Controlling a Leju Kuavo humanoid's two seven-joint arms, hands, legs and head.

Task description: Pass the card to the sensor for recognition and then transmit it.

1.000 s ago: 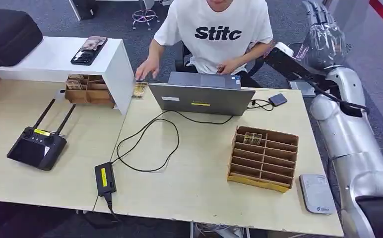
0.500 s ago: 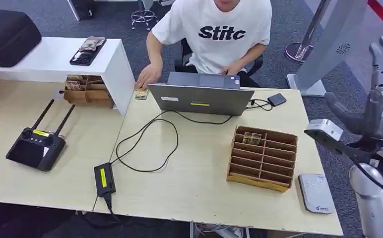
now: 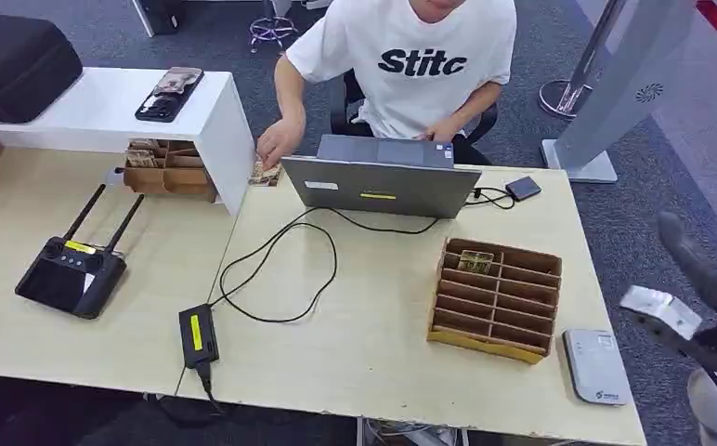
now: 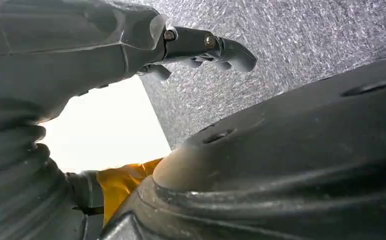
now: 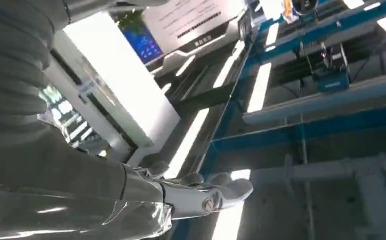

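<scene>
The task looks done. Head view: one card [image 3: 473, 259] stands on edge in the top-left slot of the divided box [image 3: 494, 299], right of centre, long axis across the frame. White sensor [image 3: 596, 365] lies flat at lower right, just beside the box, on the counter [image 3: 373, 344]. Right hand [image 3: 712, 279] hangs at the right edge, well off the card, carrying nothing; picking, scanning and handing over are all done.

Left wrist view: left hand [image 4: 201, 47] at the top of the frame, fingers stretched, empty.

Right wrist view: right hand's fingers [image 5: 216, 192] extended, nothing between them.
</scene>
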